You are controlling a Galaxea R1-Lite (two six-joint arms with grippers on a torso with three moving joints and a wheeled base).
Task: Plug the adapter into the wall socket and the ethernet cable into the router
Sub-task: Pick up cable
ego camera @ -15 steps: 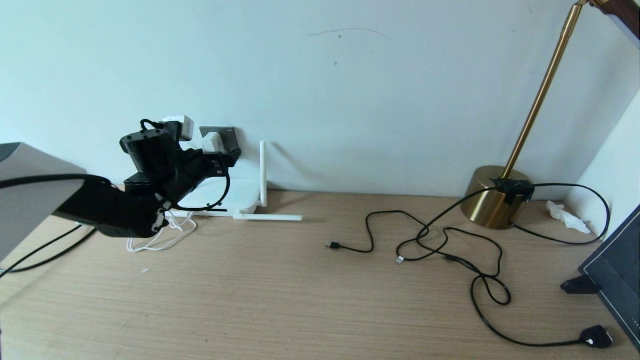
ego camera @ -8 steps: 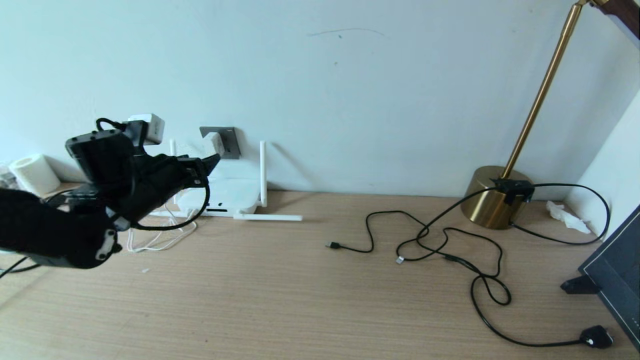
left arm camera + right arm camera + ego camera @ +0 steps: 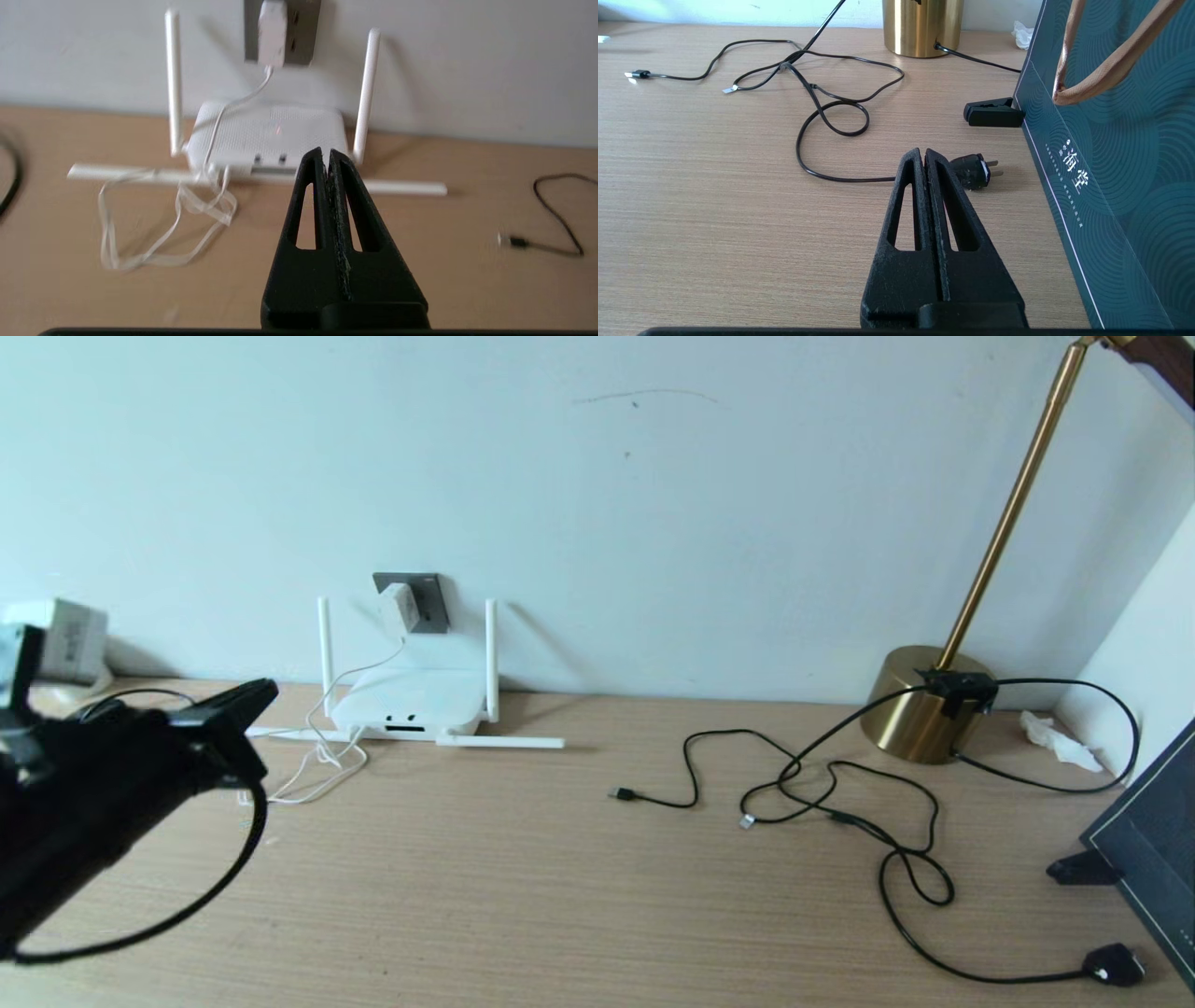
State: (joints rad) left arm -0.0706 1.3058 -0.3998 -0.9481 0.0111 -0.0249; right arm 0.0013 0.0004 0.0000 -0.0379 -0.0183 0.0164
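Observation:
The white adapter [image 3: 402, 605] sits plugged in the dark grey wall socket [image 3: 426, 604], its thin white cord hanging to a loose pile [image 3: 313, 770] on the desk. Below stands the white router [image 3: 407, 703], with dark ports on its front edge [image 3: 268, 161]. My left gripper [image 3: 265, 692] is shut and empty, hanging above the desk well in front and left of the router; the adapter [image 3: 272, 31] shows beyond its tips [image 3: 325, 151]. A black cable's metal USB plug [image 3: 747, 821] lies mid-desk. My right gripper [image 3: 923, 151] is shut, empty, low over the desk's right side.
A brass lamp base [image 3: 920, 705] stands at the back right with black cables looping from it. A USB-tipped cable end [image 3: 621, 793] and a black mains plug [image 3: 976, 171] lie on the desk. A dark teal bag [image 3: 1111, 140] blocks the right edge.
My left gripper let go of the adapter at the socket, drew back up and to the left, and closed. The adapter stays in the socket. The right arm has not moved.

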